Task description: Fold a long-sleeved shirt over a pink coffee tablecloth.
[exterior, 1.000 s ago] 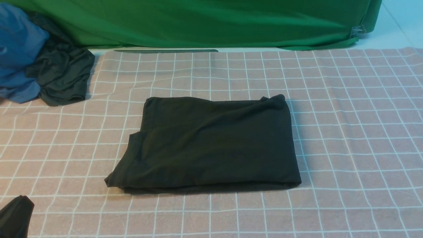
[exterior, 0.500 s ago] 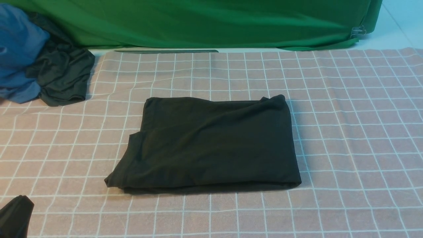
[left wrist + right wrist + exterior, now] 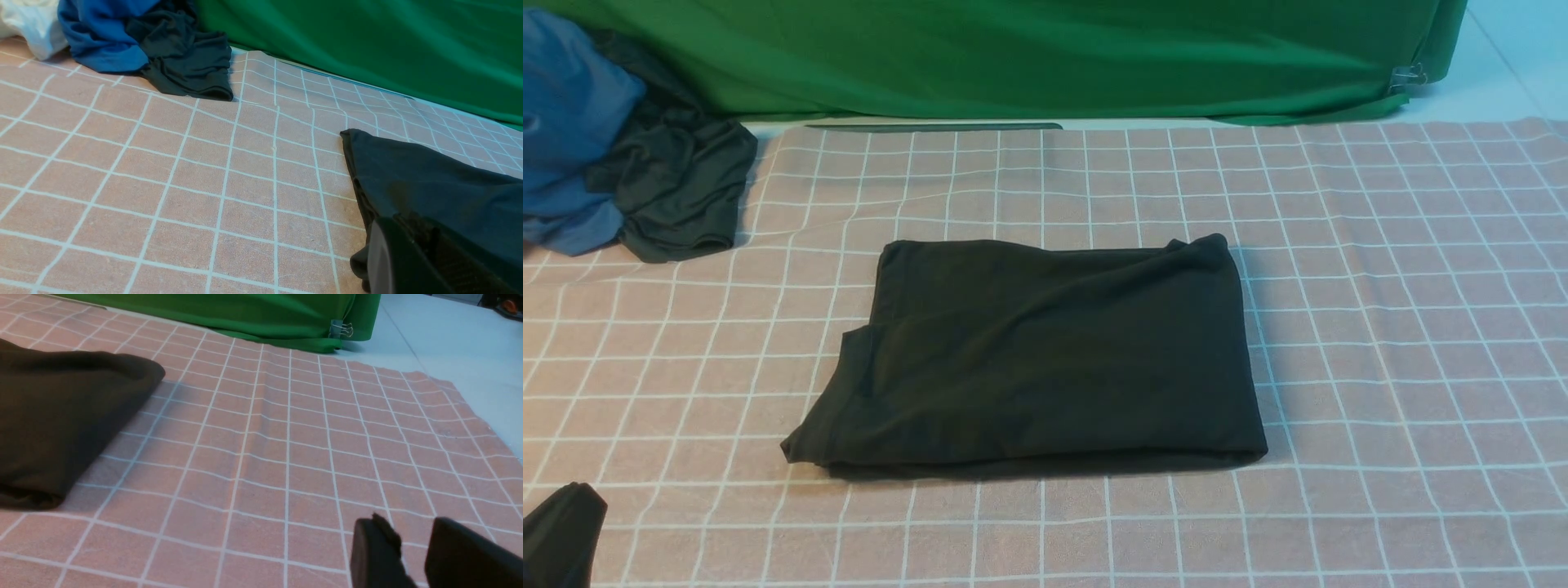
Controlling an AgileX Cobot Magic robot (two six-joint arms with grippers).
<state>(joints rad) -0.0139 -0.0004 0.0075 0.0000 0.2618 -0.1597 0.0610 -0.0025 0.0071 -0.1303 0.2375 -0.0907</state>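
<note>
Matte black throughout. Left end effector [image 3: 412, 261]: smooth rounded black shell with a dull grey sheen along its curved edge, a darker rough-textured strip just beside it. Right end effector [image 3: 410, 555]: two blunt black fingers [image 3: 374, 551], flat-sided with rounded corners, one edged with a ragged dark lining. No cables, screws or markings visible.

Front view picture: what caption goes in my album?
Folded black cotton shirt lying flat on a pink grid-lined tablecloth.
</note>
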